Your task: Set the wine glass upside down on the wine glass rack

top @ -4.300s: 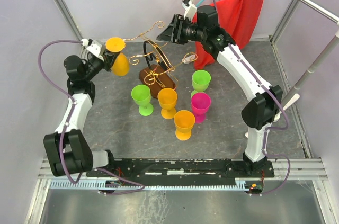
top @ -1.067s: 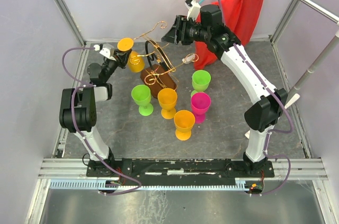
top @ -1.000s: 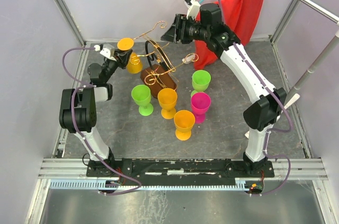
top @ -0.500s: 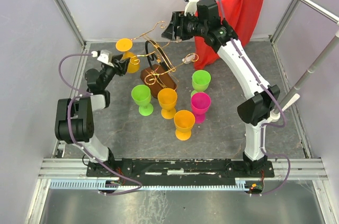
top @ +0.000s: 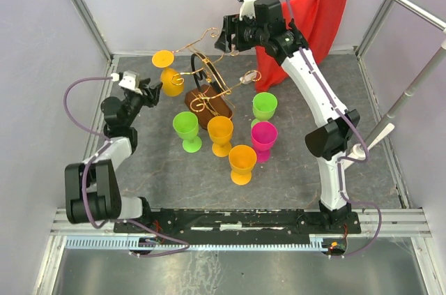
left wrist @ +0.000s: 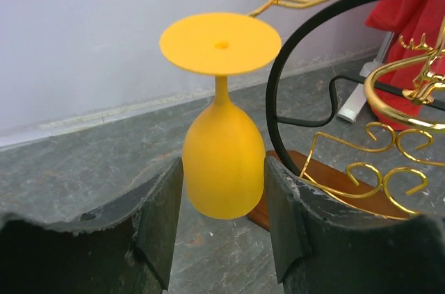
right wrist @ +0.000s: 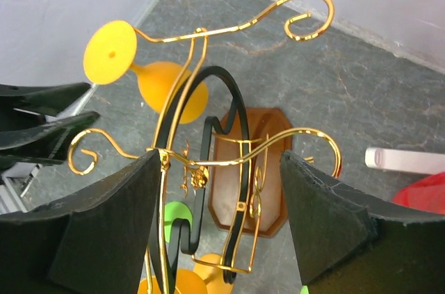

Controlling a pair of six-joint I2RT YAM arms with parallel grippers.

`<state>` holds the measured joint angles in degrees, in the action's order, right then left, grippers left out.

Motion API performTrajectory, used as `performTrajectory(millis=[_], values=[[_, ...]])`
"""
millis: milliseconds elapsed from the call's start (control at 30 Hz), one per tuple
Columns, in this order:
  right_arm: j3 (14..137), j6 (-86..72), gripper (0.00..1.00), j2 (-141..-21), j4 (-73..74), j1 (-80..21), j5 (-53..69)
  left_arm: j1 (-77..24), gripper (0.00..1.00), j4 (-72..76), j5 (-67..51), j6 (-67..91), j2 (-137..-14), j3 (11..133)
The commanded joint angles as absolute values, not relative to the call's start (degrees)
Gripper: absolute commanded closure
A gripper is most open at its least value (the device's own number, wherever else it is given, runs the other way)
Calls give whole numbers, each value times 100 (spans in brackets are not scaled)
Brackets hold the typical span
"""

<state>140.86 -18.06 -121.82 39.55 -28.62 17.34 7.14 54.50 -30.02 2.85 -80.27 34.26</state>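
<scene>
Nearest to you, five other glasses (top: 242, 161) stand upright on the table (top: 293, 169), just in front of the rack (right wrist: 268, 169). If the task means them too, they are not yet hung.

A little farther on the left, your left end effector (left wrist: 224, 165) has its jaws apart. In its wrist view the orange glass (left wrist: 222, 127) shows between the two fingers, but from above I judge it lies just beyond the tips, not clamped.

The glass itself hangs upside down from an outer gold arm of the rack, foot on top and bowl below, free of the table. So for this glass the placing looks done. What is left is to draw the left arm away without knocking the bowl.

Farthest, your right end effector (right wrist: 220, 162) hovers above the rack, jaws wide apart and empty.

The foot hides the wire under it, so you cannot check how well the stem sits in the arm.
</scene>
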Motion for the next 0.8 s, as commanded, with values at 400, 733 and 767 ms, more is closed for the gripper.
performTrajectory(millis=[400, 733, 767], values=[[12399, -1046, 23, -10598, 4173, -3016, 1020, 792, 37, 1247, -3022, -685, -5511, 4127], [11673, -649, 19, -9786, 5012, -2899, -887, 793, 34, 586, -3140, -349, -5030, 4775], [11620, -679, 18, -9809, 5121, -2809, -884, 791, 34, 561, -3134, -280, -5127, 4960]])
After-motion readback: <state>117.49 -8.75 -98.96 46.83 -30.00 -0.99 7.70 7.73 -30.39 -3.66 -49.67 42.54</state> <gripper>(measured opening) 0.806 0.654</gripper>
